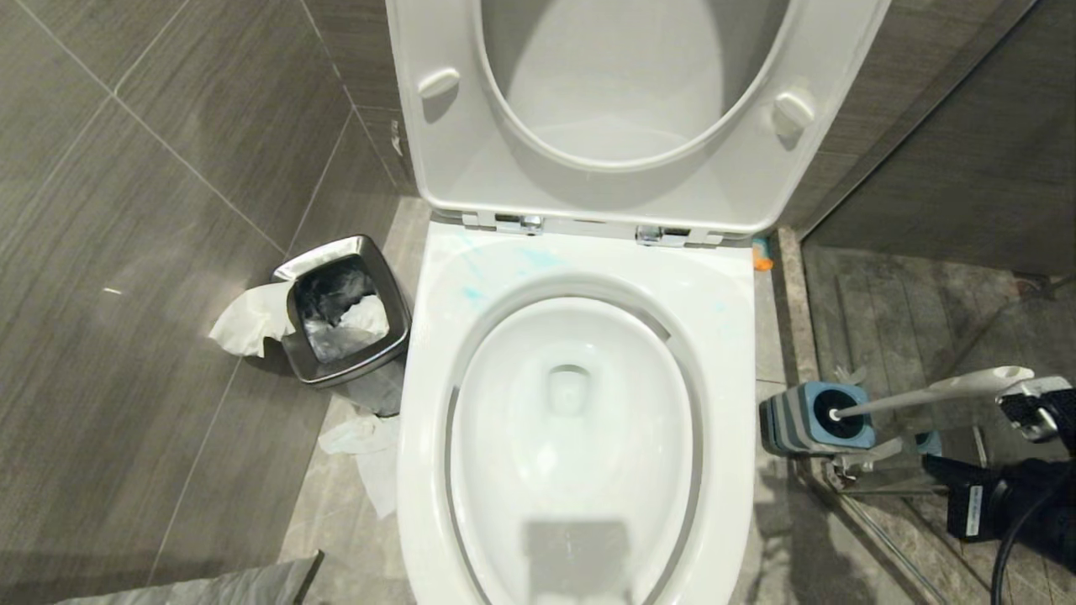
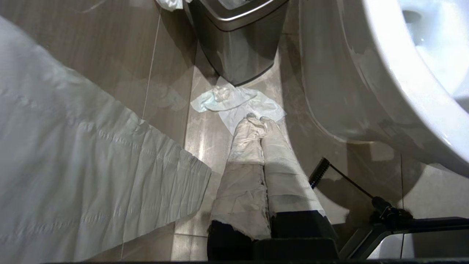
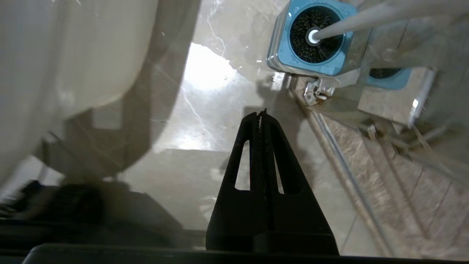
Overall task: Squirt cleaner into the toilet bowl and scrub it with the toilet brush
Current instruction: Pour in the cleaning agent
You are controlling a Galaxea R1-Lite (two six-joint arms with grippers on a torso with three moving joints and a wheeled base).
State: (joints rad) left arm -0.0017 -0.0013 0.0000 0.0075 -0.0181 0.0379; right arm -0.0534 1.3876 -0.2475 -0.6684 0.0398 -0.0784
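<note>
One toilet bowl (image 1: 580, 437), one toilet brush (image 1: 933, 393) in holder, one bin (image 1: 345, 311), right gripper (image 3: 261, 113) pinched closed, empty

The large glossy white ceramic toilet bowl (image 1: 580, 420) stands centre; small square steel bin (image 1: 345, 311) left, slim white toilet brush (image 1: 933, 393) in its holder right.

Toilet brush (image 1: 941, 391) bristles hidden inside holder (image 1: 815, 418).

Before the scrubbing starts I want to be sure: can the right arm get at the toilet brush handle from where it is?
Probably yes. The toilet brush stands in its holder right of the toilet bowl, handle leaning toward the right gripper. Nothing lies between them, but the fingers are shut and must open first.
</note>
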